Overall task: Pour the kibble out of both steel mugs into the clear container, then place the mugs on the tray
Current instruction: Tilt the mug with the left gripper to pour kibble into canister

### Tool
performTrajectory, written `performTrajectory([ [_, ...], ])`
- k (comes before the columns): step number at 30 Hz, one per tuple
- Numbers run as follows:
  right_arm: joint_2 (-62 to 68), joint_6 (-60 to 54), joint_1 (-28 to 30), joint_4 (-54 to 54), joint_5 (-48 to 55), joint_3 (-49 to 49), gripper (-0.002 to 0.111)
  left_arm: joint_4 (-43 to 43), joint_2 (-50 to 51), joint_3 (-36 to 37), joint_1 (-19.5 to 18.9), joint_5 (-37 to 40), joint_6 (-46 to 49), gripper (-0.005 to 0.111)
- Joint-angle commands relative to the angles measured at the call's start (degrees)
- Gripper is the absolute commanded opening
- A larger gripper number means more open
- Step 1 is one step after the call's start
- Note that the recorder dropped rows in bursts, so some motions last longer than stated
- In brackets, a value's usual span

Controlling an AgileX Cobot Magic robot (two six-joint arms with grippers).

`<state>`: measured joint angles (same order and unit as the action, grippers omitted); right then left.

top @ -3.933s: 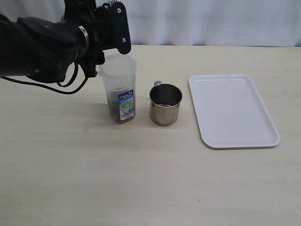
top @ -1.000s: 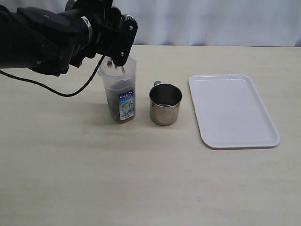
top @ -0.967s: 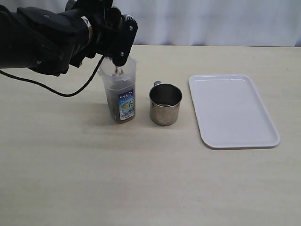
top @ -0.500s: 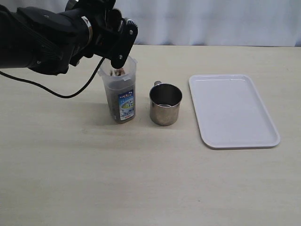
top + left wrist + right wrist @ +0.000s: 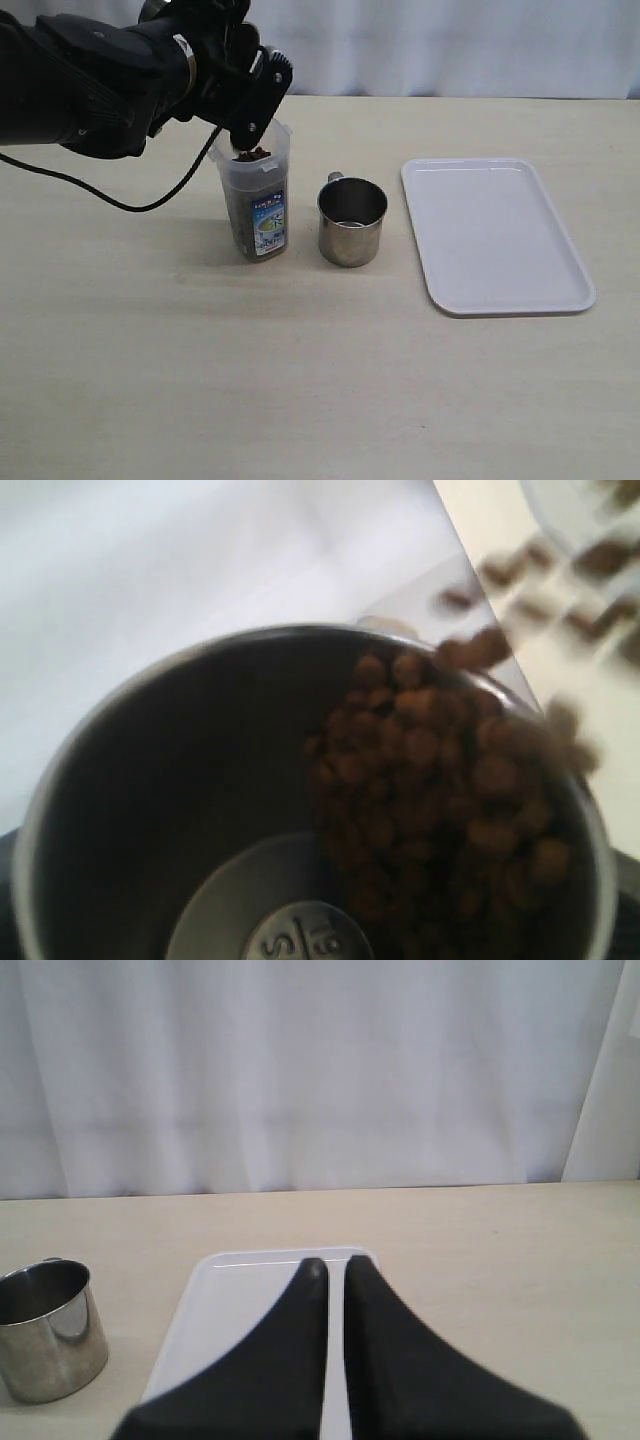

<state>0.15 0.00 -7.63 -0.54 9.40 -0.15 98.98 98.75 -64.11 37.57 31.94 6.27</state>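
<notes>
My left gripper (image 5: 250, 105) is shut on one steel mug, tipped steeply over the clear container (image 5: 257, 205); the black fingers hide most of that mug in the exterior view. Kibble (image 5: 251, 152) spills past the container's rim, and a brown layer lies at its bottom. In the left wrist view the mug's dark inside (image 5: 200, 810) fills the frame, with kibble (image 5: 440, 780) sliding over its lip. The second steel mug (image 5: 352, 222) stands upright right of the container, also seen as the mug (image 5: 45, 1330). The white tray (image 5: 495, 235) is bare. My right gripper (image 5: 335, 1270) is shut and holds nothing, short of the tray (image 5: 240, 1310).
A black cable (image 5: 150, 200) hangs in a loop between the left arm and its gripper. A white curtain (image 5: 320, 1070) backs the table's far edge.
The left gripper has tipped its mug further over the container, and kibble now streams out of it. The second mug and the tray have not moved.
</notes>
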Motion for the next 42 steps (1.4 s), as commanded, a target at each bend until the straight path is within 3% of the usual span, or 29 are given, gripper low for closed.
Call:
performTrajectory([
  [1, -0.15, 0.0, 0.12, -0.39, 0.13, 0.15, 0.005, 0.97, -0.37, -0.64, 0.61, 0.46, 1.43, 0.0],
  [7, -0.15, 0.0, 0.12, -0.39, 0.13, 0.15, 0.005, 0.97, -0.37, -0.64, 2.82, 2.2, 5.79, 0.0],
  [21, -0.15, 0.0, 0.12, -0.39, 0.13, 0.15, 0.005, 0.97, -0.37, -0.64, 3.19, 3.99, 9.65, 0.0],
  [42, -0.15, 0.0, 0.12, -0.39, 0.13, 0.15, 0.005, 0.97, 1.56, -0.64, 10.1, 15.18, 14.45, 0.0],
])
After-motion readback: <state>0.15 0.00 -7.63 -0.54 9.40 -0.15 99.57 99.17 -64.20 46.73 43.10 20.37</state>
